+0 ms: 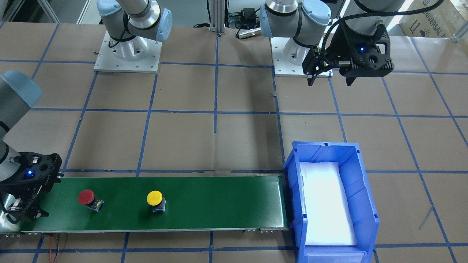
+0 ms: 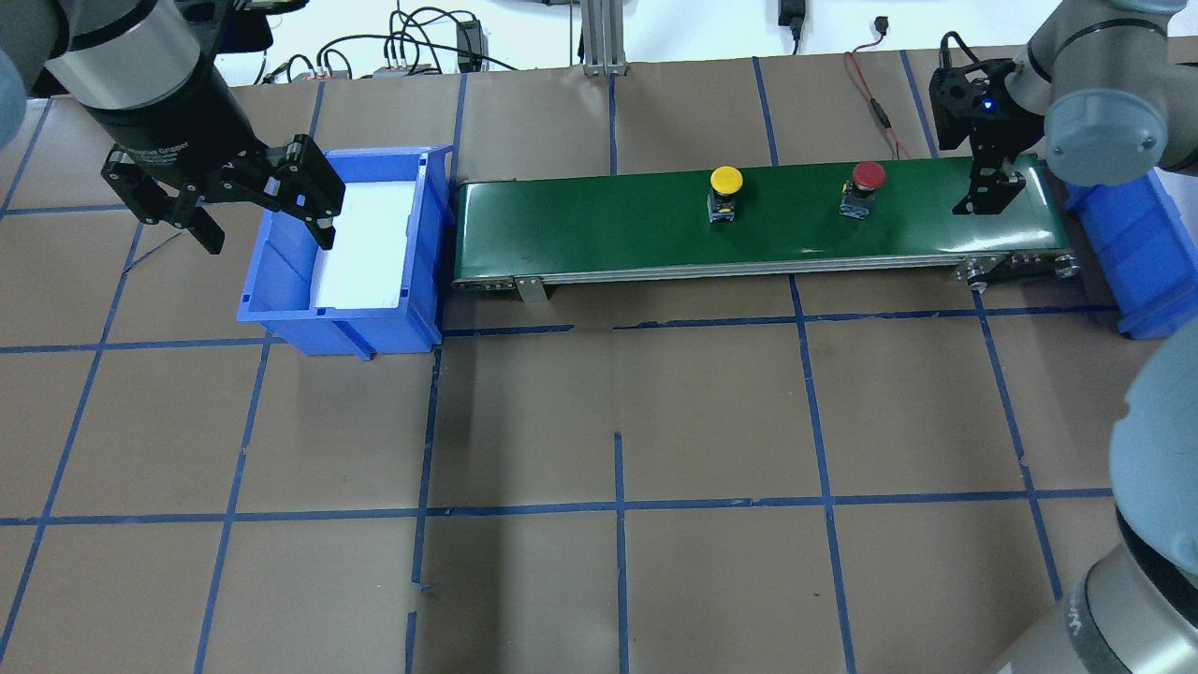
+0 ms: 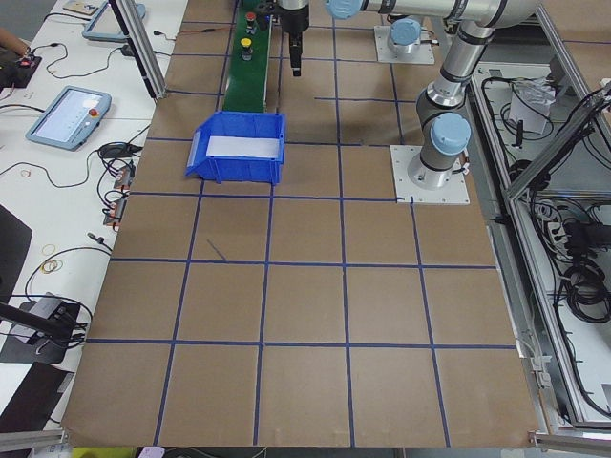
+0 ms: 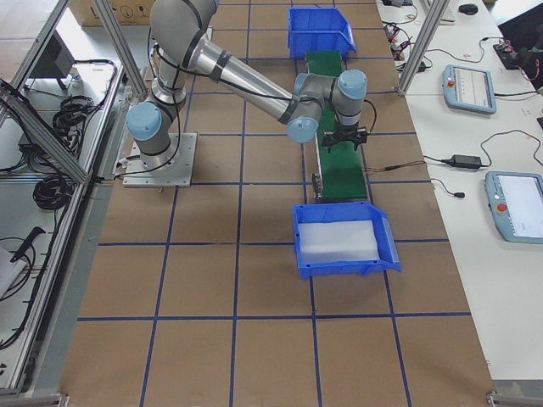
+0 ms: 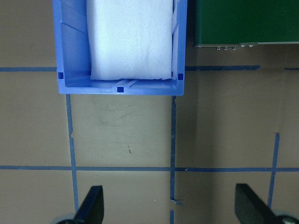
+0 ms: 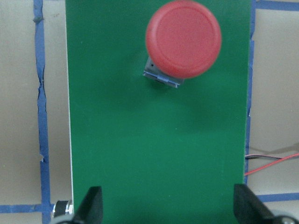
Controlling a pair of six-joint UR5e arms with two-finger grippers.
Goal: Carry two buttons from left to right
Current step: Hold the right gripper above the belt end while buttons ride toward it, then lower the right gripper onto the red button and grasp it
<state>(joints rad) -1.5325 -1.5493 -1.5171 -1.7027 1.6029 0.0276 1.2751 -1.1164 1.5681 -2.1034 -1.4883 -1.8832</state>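
A red-capped button (image 2: 868,175) and a yellow-capped button (image 2: 726,180) stand upright on a green conveyor belt (image 2: 599,225). Red is nearer the belt's right end. My right gripper (image 2: 992,192) hovers open over that end, a short way from the red button (image 6: 183,39), with nothing between its fingers. In the front-facing view the red button (image 1: 86,197) and the yellow button (image 1: 154,198) sit to the right of that gripper (image 1: 25,214). My left gripper (image 2: 270,239) hangs open and empty above the table just short of a blue bin (image 2: 281,314).
The blue bin (image 1: 292,175) at the belt's left end holds only a white foam pad. A second blue bin (image 2: 1137,243) sits past the belt's right end. Brown paper with blue tape lines covers the table. Cables lie at the far edge.
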